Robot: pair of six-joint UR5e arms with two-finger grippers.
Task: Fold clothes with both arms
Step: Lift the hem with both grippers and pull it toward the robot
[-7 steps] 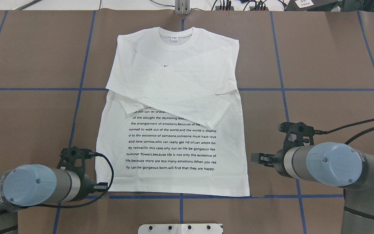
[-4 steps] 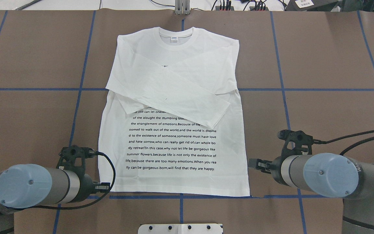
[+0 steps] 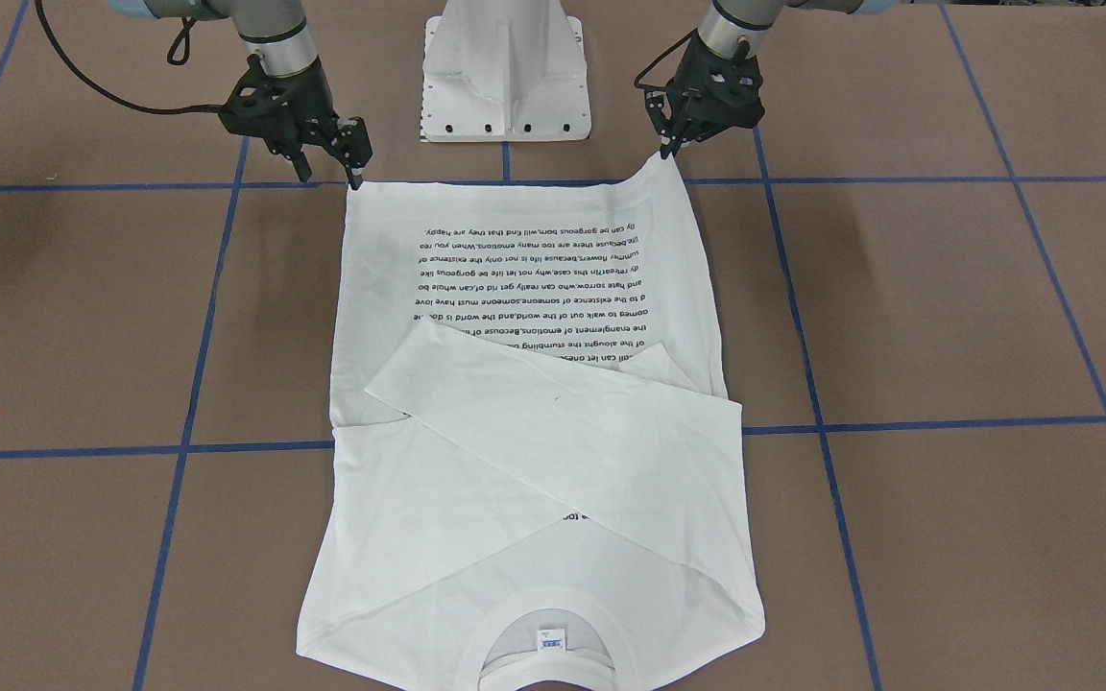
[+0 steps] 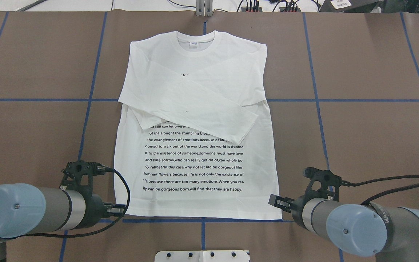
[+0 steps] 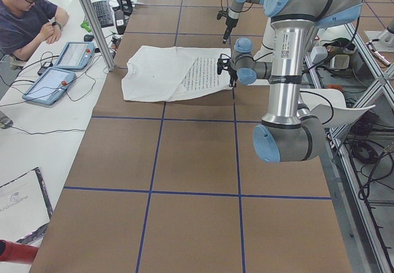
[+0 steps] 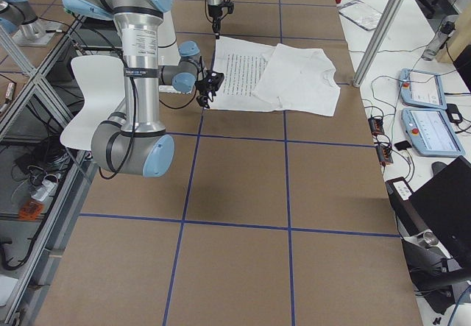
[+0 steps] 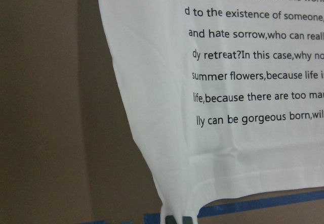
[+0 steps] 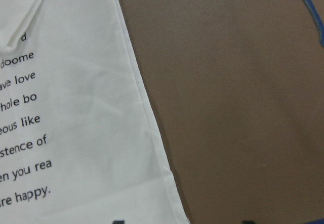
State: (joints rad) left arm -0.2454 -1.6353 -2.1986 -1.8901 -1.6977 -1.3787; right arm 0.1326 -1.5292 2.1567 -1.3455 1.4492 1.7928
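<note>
A brown table (image 4: 31,127) crossed by blue tape lines (image 4: 340,100) carries the white T-shirt (image 4: 195,160). It lies flat at the middle, with its collar (image 4: 196,51) at the far end, its sleeves crossed over the chest and its hem nearest the robot. At the hem's left corner the left gripper (image 4: 120,210) has its fingers pressed together on the cloth, which rises slightly to them. At the right corner the right gripper (image 4: 275,201) is spread wide, with the hem's edge below its fingers, not pinched.
</note>
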